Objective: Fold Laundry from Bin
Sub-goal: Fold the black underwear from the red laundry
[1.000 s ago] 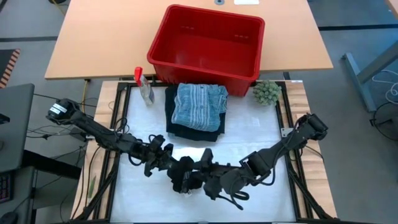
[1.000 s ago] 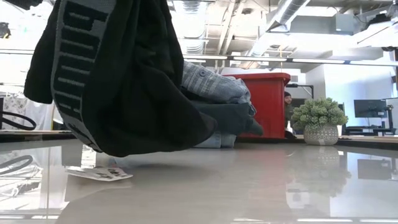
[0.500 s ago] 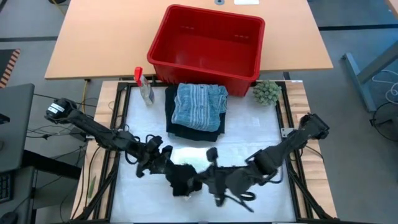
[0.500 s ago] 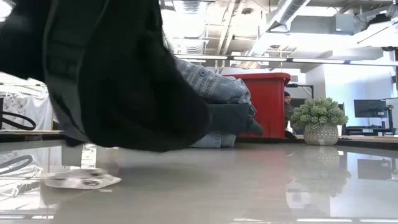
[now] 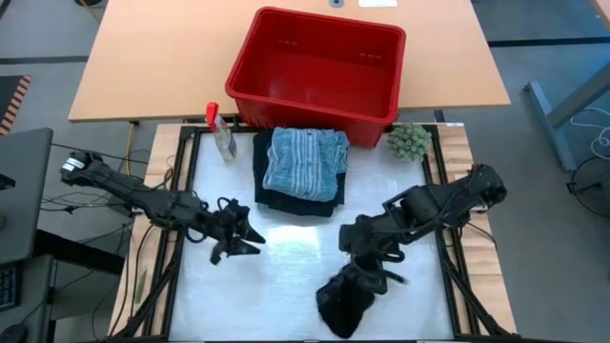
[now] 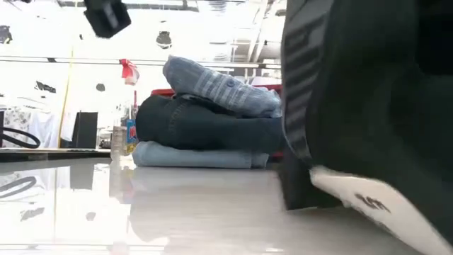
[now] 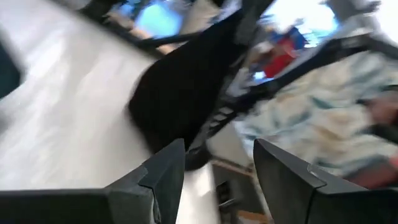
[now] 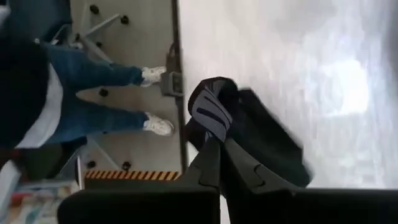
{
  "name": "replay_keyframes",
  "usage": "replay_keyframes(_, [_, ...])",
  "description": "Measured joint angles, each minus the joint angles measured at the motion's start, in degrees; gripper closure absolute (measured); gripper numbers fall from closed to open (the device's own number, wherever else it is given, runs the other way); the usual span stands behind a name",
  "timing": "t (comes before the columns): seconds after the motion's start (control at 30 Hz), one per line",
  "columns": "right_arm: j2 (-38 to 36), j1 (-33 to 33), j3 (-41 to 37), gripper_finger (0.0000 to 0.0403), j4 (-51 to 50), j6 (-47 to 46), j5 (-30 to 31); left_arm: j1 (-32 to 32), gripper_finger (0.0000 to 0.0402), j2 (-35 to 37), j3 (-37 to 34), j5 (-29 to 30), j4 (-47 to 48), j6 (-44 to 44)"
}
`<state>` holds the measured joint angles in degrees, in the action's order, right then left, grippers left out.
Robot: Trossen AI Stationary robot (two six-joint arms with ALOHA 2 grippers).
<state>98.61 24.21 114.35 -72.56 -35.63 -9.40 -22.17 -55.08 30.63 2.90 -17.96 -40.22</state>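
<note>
1. Laundry is in two places: a black garment (image 5: 346,297) hangs from the right gripper (image 5: 367,272) at the near right of the white bench (image 5: 286,286), and a folded stack (image 5: 300,171) lies just in front of the red bin (image 5: 315,67)
2. A second ago both grippers met at the near middle, only the left gripping the black garment; now the left gripper (image 5: 250,238) has let go and drawn back leftward, its fingers (image 7: 161,177) parted and empty
3. The right gripper's fingers (image 8: 214,165) are clenched on the garment, which has moved right and nearer
4. The garment droops in a bunched lump, its long axis running from the gripper toward the near edge
5. The stack and bin are unchanged
</note>
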Motion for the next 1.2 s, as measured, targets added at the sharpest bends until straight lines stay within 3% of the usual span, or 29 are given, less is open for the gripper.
replay_keyframes(0.13, [0.05,-2.43,-2.23,0.038,1.96,-0.13,-1.88,-3.8,0.0223,-6.93,-1.72,8.94,0.1,-1.71])
replay_keyframes(0.2, [0.07,-3.46,-2.23,0.038,1.77,-0.38,-2.16,-5.05,0.0223,-11.68,-1.7,11.16,-4.55,-0.32])
replay_keyframes(0.4, [0.11,-5.89,-2.14,0.0379,0.27,-0.34,-2.76,-5.69,0.0223,-29.96,-0.61,9.35,-28.11,4.84])
replay_keyframes(0.53, [0.11,-6.94,-2.14,0.0379,-0.39,0.0,-2.88,-5.67,0.0223,-41.21,3.45,9.42,-35.17,5.98])
replay_keyframes(0.87, [0.11,-7.5,-2.14,0.0378,-0.49,1.47,-4.23,-5.65,0.0223,-59.78,17.11,4.35,-35.44,6.22])
replay_keyframes(1.1, [0.11,-7.5,-2.14,0.0378,-0.6,1.68,-4.16,-4.78,0.0224,-64.68,23.49,0.34,-35.46,6.01])
replay_keyframes(1.2, [0.11,-7.53,-2.14,0.0378,-1.21,2.62,-3.65,-4.22,0.025,-64.93,23.8,-0.27,-34.14,3.42])
